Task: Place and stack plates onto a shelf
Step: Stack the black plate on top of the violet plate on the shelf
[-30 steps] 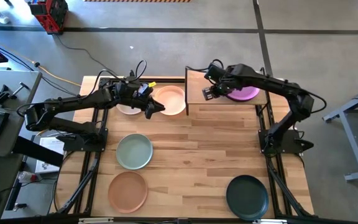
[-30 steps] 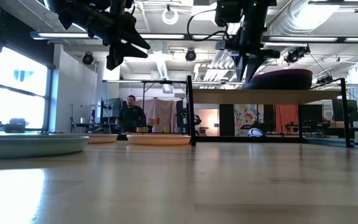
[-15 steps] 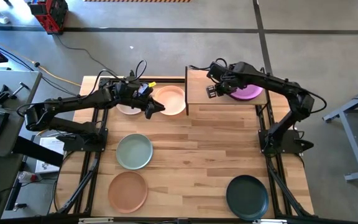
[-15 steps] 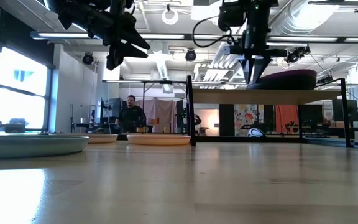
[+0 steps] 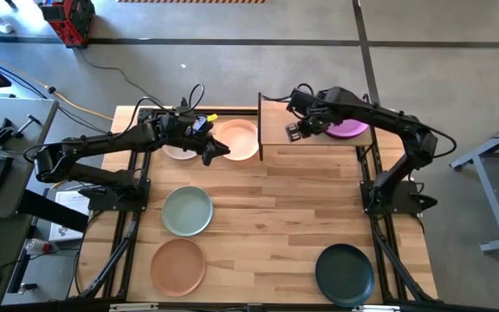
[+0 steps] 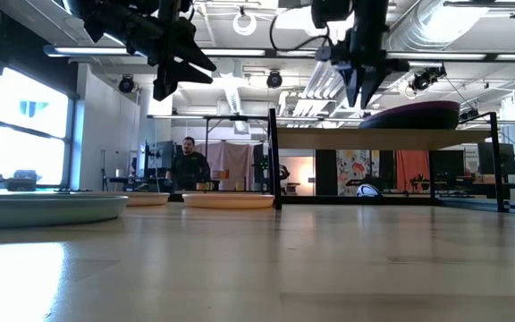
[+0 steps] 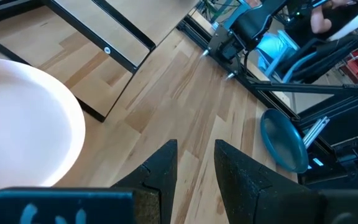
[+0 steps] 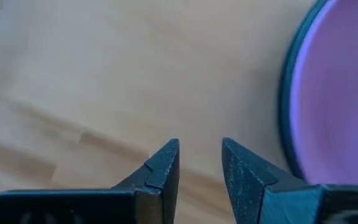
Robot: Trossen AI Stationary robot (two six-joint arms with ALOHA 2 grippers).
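The right end effector (image 5: 306, 128) hangs over the shelf (image 5: 277, 132), its fingers (image 8: 164, 168) pointing down at the bare board with a narrow gap between them and nothing held. Just beside it, on the shelf's side away from the left arm, lies the purple plate (image 5: 345, 130), flat and face up, resting on a darker plate of which only the rim shows. In the low view this stack (image 6: 411, 115) sits on the raised board, apart from the fingertips.

The left end effector (image 5: 217, 150) hovers above the table (image 5: 293, 217), tips narrowly parted and empty, at the rim of the peach plate (image 5: 238, 139), which lies flat just beside the shelf's black post. A beige plate (image 5: 178, 152) lies on the far side of that end effector, partly under the arm. Farther out toward the front edge lie the sage green plate (image 5: 187, 211), the terracotta plate (image 5: 178, 266) and the dark green plate (image 5: 345, 271), each flat, face up and empty.
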